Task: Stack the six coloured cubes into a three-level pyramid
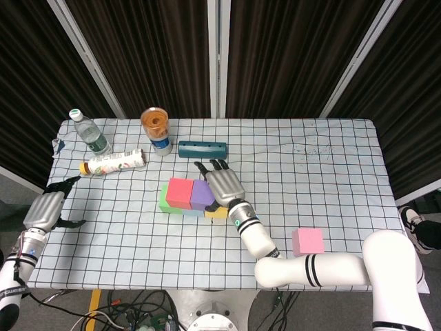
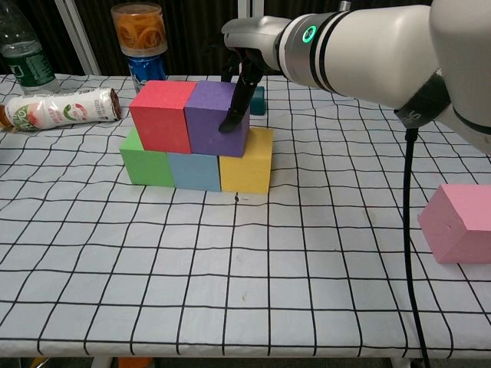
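Overhead: table point(image 1: 331, 172) under white black-gridded cloth, dark curtains point(image 1: 275, 55) behind. Green, blue, yellow cubes in a row, red point(image 2: 162, 115) and purple cube point(image 2: 217, 117) on top; right hand point(image 1: 222, 185) touches purple, grip unclear. Pink cube point(image 1: 307, 241) well apart. Left hand point(image 1: 47, 207) spread, empty.

six cubes point(image 2: 218, 119), two bottles point(image 1: 114, 163), two hands point(image 1: 222, 185)
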Available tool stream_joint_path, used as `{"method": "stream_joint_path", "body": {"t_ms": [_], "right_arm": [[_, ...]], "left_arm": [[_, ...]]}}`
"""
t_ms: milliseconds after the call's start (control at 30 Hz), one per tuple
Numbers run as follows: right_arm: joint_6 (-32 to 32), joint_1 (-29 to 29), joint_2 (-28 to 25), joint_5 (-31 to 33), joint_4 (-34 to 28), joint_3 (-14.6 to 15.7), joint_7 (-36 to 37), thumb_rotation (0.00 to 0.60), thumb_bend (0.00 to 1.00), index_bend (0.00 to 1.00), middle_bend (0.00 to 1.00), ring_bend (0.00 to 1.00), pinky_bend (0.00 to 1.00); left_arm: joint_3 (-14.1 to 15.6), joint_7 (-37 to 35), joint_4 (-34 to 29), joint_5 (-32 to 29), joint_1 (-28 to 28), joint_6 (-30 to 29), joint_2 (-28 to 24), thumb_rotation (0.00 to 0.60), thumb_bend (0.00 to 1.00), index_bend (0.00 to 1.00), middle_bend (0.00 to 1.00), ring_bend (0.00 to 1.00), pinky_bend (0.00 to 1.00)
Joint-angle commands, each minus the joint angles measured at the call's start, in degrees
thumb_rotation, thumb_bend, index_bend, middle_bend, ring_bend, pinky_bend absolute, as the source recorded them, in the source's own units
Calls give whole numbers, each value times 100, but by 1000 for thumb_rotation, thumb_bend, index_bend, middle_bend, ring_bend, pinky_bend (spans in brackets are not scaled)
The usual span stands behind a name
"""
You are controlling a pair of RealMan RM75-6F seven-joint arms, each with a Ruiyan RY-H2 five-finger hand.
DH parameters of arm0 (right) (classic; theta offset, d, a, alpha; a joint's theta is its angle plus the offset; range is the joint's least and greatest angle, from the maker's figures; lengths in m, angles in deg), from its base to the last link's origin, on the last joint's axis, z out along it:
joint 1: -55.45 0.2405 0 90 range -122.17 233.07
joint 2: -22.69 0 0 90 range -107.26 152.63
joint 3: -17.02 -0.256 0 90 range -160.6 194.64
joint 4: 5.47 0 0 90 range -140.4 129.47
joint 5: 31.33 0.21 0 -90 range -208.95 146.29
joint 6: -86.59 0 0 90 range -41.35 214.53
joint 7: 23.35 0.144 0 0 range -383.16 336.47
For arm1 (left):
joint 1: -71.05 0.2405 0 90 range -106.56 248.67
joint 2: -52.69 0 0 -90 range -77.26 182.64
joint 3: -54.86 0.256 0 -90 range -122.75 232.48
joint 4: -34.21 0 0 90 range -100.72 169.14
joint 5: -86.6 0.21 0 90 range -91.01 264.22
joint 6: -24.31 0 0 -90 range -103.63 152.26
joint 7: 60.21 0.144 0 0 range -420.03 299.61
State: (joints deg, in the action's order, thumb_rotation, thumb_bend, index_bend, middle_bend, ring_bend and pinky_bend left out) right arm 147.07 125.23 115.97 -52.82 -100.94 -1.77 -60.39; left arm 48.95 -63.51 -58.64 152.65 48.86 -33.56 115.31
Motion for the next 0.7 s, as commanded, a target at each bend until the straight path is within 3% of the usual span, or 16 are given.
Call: {"method": "stream_joint_path", "body": {"t_ms": [33, 700], "right_arm": [[-13, 0, 1, 6, 3, -8, 7, 600, 96, 0, 427, 34, 0], [-59, -6, -46, -35, -49, 4, 1, 600, 96, 0, 421, 32, 0]], "left_arm": [[-7, -6, -1, -4, -1, -1, 2, 600, 109, 68, 73, 99, 86], [-17, -4, -2, 5, 4, -1, 2, 600, 109, 68, 73, 100, 86]]}}
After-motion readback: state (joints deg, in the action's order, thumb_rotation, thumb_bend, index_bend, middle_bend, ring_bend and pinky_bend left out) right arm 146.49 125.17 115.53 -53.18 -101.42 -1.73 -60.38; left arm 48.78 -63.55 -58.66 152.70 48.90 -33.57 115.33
